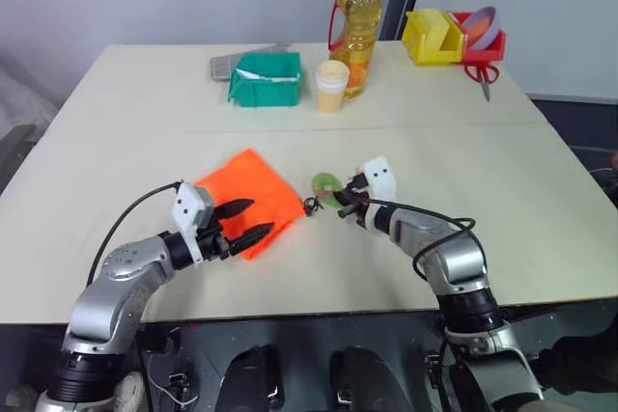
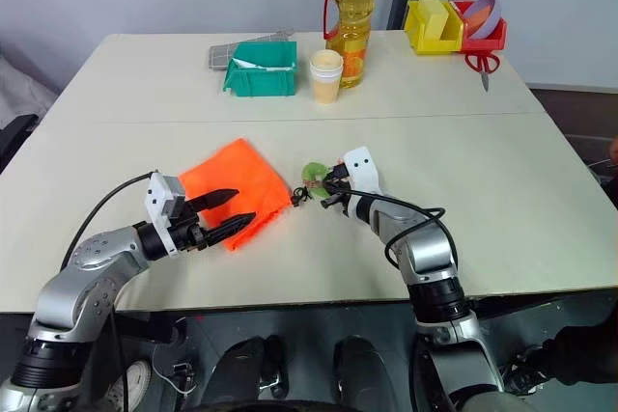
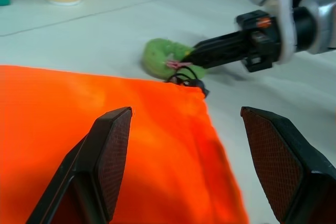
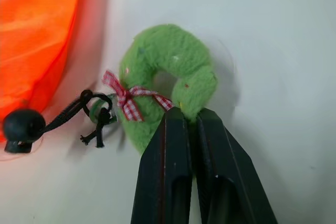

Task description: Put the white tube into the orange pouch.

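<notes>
Left eye view: one orange pouch (image 1: 249, 193) flat on the worktop (image 1: 541, 229), near centre-left, mouth not yet opened. Left claw (image 1: 253, 222) spread wide, released, over the pouch's near corner. Right claw (image 1: 340, 204) clenched at the one green ring tag (image 1: 324, 183) just right of the pouch. Far side: one yellow oil bottle (image 1: 355, 21), one paper cup (image 1: 331, 85), one green bin (image 1: 265, 78), one yellow bin (image 1: 433, 36), one red bin (image 1: 483, 43), one pair of scissors (image 1: 483, 74). One white tube to be made out here, in the green bin.

Right eye view: same layout, same counts.

Left wrist view: two released fingers (image 3: 107, 163) above orange fabric; black cord knot (image 3: 187, 81) at the pouch corner, beside the tag.

Right wrist view: fingers pinched together on the fuzzy tag's rim; one red-checked bow (image 4: 128, 98), one cord stopper bead (image 4: 22, 125).

Judged early: pouch unopened, tube still to be picked and inserted.
</notes>
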### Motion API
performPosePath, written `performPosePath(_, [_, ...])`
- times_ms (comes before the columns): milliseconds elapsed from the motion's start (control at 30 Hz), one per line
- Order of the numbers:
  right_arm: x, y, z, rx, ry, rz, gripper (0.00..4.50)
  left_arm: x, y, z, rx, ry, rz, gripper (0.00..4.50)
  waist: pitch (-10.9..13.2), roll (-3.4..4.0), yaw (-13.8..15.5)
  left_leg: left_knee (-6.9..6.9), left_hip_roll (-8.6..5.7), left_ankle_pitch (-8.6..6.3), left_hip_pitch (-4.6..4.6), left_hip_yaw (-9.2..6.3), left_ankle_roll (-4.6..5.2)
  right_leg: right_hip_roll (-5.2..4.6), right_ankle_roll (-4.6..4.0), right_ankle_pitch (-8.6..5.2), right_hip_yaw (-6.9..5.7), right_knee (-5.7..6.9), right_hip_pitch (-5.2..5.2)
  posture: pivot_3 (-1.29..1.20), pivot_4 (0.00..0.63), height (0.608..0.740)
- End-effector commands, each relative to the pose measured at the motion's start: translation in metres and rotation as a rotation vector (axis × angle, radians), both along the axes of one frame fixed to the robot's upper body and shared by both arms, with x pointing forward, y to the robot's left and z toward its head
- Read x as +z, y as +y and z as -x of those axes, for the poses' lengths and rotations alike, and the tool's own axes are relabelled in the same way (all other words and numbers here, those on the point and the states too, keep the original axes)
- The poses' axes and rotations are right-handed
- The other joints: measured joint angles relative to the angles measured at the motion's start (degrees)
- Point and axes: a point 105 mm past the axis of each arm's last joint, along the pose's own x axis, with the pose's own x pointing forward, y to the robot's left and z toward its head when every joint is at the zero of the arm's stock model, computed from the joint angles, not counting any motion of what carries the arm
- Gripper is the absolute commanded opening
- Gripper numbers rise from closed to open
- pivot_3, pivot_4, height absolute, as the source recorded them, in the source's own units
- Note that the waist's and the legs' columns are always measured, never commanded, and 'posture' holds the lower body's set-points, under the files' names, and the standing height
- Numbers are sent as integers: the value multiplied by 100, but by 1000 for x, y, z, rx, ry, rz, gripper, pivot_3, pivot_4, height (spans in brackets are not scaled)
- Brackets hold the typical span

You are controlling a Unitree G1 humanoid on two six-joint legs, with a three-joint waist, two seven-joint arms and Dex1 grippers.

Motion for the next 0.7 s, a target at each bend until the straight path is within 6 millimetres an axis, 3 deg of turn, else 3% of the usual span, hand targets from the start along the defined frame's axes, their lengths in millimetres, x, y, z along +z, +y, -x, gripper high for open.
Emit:
performPosePath(33, [51,-8,7,9,-225,-30,92,9,-1,-7,3,-68,-17,3526,0,0,-15,0,0,0,0,0,0,0,0,0,0,0,0,0,150,740])
performPosePath(167, [82,-12,25,32,-331,-72,92,12,-8,-12,-56,-55,11,3526,0,0,-28,-2,2,0,1,-2,0,4,2,1,0,2,-1,0,150,740])
performPosePath(267, [93,-10,30,51,-360,-82,0,17,-13,-16,-115,-40,39,4392,0,0,-26,-2,4,0,2,-2,0,7,3,1,-1,3,-1,0,150,740])
performPosePath(300, [95,-9,30,57,-365,-82,0,19,-15,-18,-132,-40,42,4484,0,0,-24,-2,4,1,2,-3,0,8,3,1,-2,4,-1,0,150,740])
performPosePath(700, [119,-17,22,19,-419,-84,0,12,-43,-44,-361,-24,-71,4484,0,-1,-7,11,2,2,-1,-2,1,11,6,1,-3,5,2,0,150,740])
